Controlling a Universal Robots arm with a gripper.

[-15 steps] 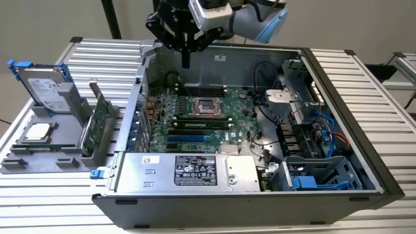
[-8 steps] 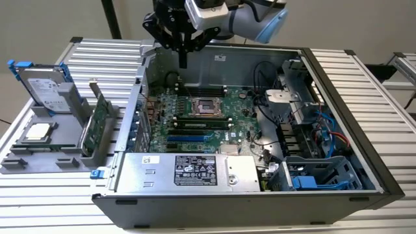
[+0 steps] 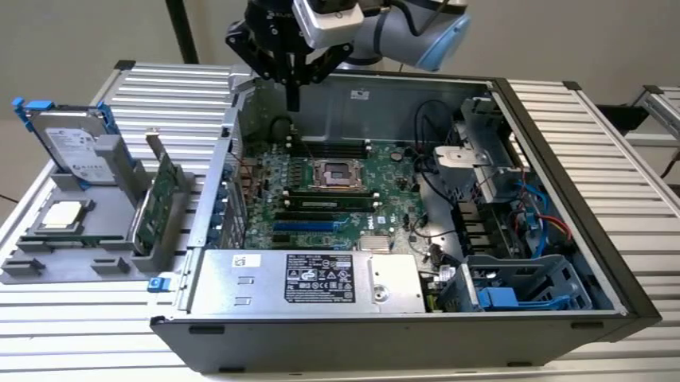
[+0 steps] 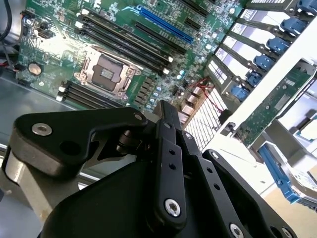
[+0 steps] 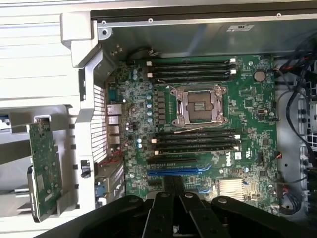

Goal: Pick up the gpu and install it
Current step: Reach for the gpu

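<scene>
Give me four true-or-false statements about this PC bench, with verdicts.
1. The gpu stands on edge in the gray holder outside the case. True.
2. The hand grips the gpu. False: it is shut on nothing, above the open case.
3. The hard drive sits inside the case. False: it stands in the holder, near the gpu.
4. The case is open, with the motherboard exposed. True.

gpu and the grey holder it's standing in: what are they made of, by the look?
gpu: green board with small soldered parts, looks like matte fibreglass laminate.
holder: uniform dull grey blocks, probably plastic; can't rule out painted metal.
</scene>
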